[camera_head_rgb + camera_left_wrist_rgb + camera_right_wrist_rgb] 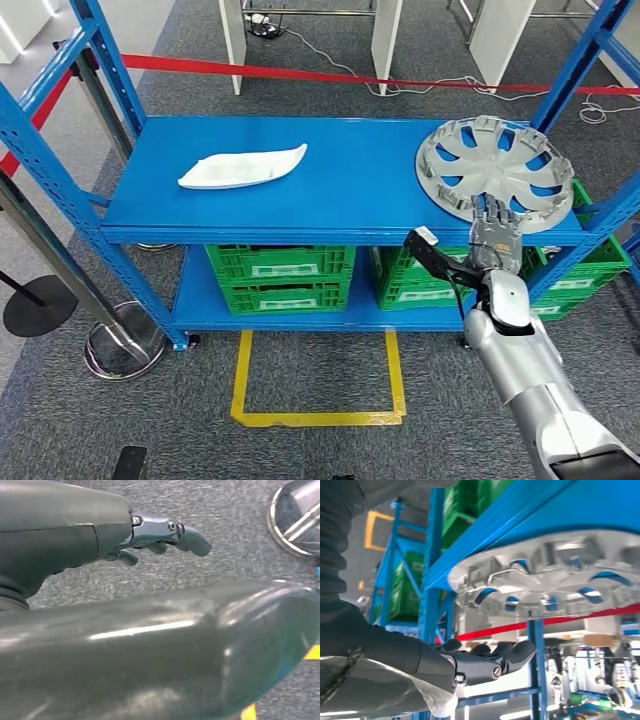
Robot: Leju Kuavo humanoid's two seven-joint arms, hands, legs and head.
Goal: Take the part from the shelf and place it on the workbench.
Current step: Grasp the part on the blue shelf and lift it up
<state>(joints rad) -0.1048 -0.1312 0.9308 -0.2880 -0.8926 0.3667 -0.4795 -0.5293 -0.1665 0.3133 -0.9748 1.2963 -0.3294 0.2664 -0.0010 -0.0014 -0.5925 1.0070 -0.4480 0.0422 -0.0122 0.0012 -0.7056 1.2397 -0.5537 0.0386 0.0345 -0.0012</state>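
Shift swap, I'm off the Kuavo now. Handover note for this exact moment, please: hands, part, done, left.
Right hand: raised at the front rim of the silver wheel cover, fingers extended; the right wrist view shows a gap, so no grip yet.
Left hand: hanging over the carpet, holding nothing.
Wheel cover lies flat on the right end of the blue shelf. A white part lies further left on the same shelf.
Done: approach to the shelf.
Left: grasp, lift, carry to the workbench.

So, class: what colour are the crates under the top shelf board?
Green crates, clearest in the head view.
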